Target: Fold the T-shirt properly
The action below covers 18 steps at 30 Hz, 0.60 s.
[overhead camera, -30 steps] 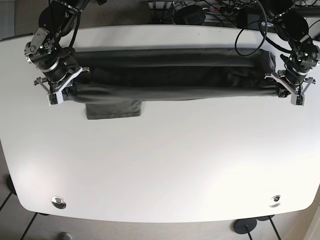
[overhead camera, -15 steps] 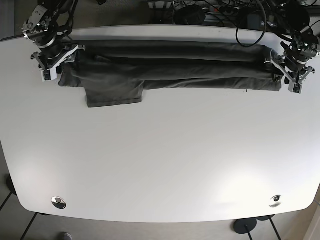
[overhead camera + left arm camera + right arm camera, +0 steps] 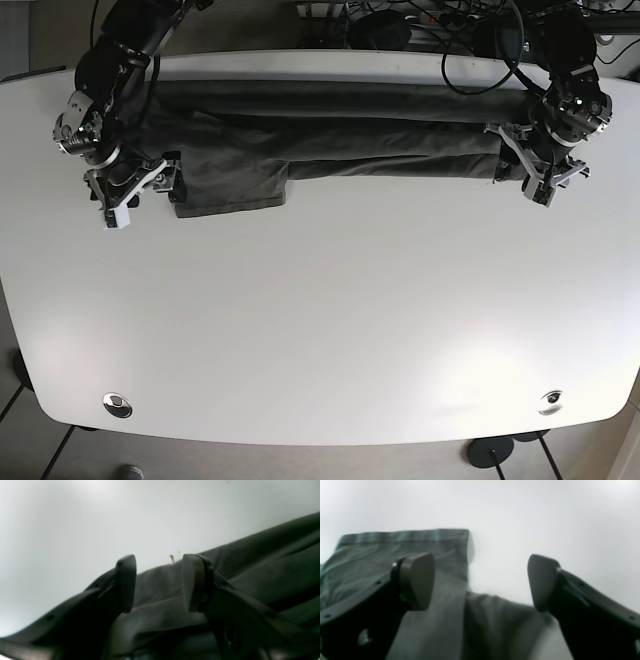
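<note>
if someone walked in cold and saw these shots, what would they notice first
The long dark T-shirt, folded into a narrow band across the far side of the white table, with one sleeve flap sticking out toward the camera. An open gripper sits at each end: right gripper and left gripper.

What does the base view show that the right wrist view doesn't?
Only the base view shows the whole T-shirt stretched across the far side of the table, with both arms and the left pincer. Only the right wrist view shows the right pincer open, holding nothing, above the stitched sleeve hem. Both show dark fabric on the white tabletop.
</note>
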Each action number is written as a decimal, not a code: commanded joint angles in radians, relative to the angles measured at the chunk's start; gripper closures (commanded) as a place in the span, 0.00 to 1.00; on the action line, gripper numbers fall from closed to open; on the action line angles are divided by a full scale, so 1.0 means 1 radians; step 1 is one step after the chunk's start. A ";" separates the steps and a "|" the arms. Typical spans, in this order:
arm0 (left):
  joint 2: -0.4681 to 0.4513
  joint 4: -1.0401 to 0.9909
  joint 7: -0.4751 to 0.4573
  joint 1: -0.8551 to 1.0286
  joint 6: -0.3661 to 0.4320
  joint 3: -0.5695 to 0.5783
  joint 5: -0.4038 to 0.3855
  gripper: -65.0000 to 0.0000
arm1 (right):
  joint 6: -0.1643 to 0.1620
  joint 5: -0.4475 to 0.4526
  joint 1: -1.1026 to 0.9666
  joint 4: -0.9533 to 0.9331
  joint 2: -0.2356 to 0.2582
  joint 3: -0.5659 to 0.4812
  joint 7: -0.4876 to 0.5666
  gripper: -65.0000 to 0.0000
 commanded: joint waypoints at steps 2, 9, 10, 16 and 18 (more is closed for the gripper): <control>-0.020 -0.050 -0.016 -0.003 0.006 -0.008 -0.009 0.58 | 0.009 0.018 0.052 -0.087 0.022 0.000 0.024 0.15; -0.016 -0.099 -0.020 -0.003 -0.001 -0.051 0.086 0.58 | 0.007 0.021 0.029 -0.114 -0.016 -0.119 0.037 0.47; -0.016 -0.101 -0.020 -0.003 -0.001 -0.051 0.086 0.58 | 0.007 0.018 0.029 -0.114 -0.021 -0.119 0.047 0.55; -0.016 -0.133 -0.020 -0.007 -0.001 -0.054 0.090 0.58 | 0.005 0.024 0.027 -0.084 -0.025 -0.121 0.077 0.97; -0.016 -0.136 -0.020 -0.007 -0.001 -0.052 0.090 0.58 | 0.005 0.026 0.001 0.040 -0.025 -0.119 0.073 0.98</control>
